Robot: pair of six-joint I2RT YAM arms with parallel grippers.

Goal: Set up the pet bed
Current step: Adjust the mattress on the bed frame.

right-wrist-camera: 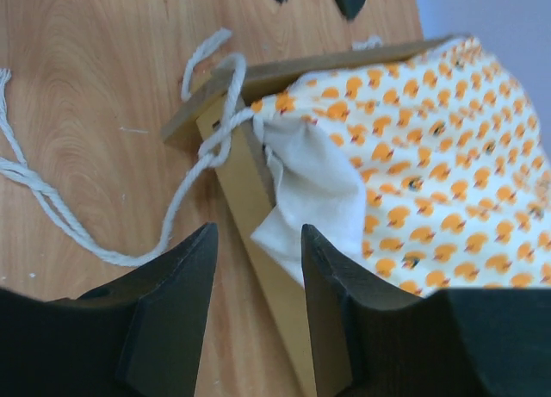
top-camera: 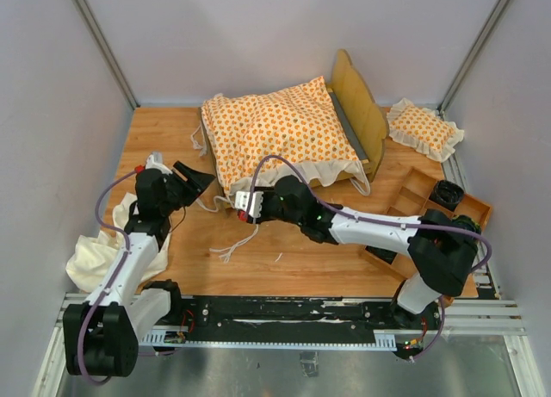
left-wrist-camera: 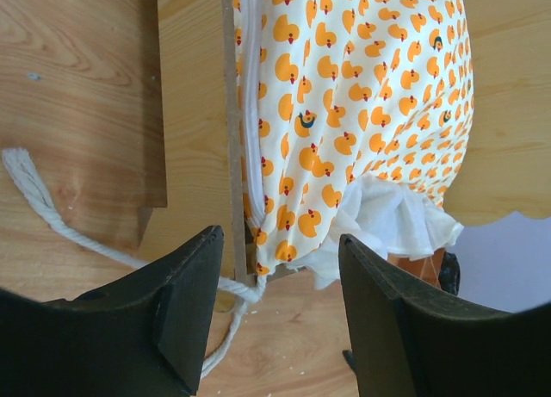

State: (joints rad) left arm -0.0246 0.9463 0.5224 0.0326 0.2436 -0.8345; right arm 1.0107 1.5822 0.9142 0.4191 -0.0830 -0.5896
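Fastening step: tying the large cushion (top-camera: 280,130) down to the bed frame (top-camera: 360,104), judging by the tie string (right-wrist-camera: 209,150) looping round the frame's near corner; appearing partly done, not finished.
Task thing's place: lying mid-back on the counter (top-camera: 164,130), the cushion resting on top of the frame and overhanging its near end, the headboard standing at the right end.
Right end effector (top-camera: 244,205): hovering just beside that near corner, fingers standing moderately apart, gripping nothing.
Left end effector (top-camera: 198,175): hanging near the cushion's edge on the left arm's side, fingers spread wide, holding nothing.
Next move, as a judgement: calling for pinching the loose string end and drawing it snug round the corner; needing a thin, low grip close to the counter, without catching the cream ruffle.
Top view alone: showing the whole layout, with the frayed string ends trailing in front of the bed, a small pillow (top-camera: 424,128) beside the headboard, a wooden tray (top-camera: 417,186) by the right arm and a cream cloth (top-camera: 90,259) bunched by the left arm.
Right wrist view alone: showing the string actually wrapping the corner, with the ruffle spilling over the rail.
Left wrist view alone: showing the side rail edge-on, the duck print, and another string running under the fingers.
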